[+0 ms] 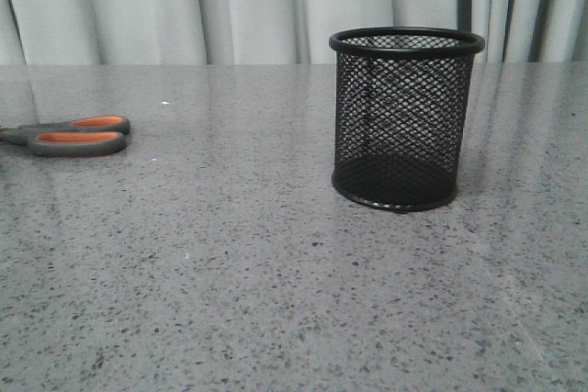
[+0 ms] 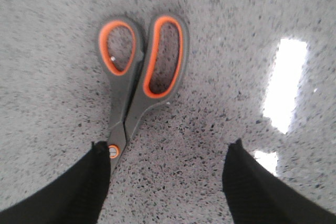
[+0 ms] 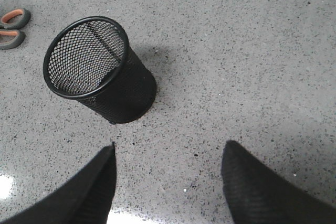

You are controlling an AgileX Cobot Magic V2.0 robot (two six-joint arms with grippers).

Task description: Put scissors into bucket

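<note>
Wire-mesh bucket (image 1: 405, 117); glossy speckled table (image 1: 230, 254).

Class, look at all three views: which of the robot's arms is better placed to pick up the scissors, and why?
The left. Its open gripper hangs right over the scissors, lying at the table's left. The right gripper, also open, is by the bucket.
</note>
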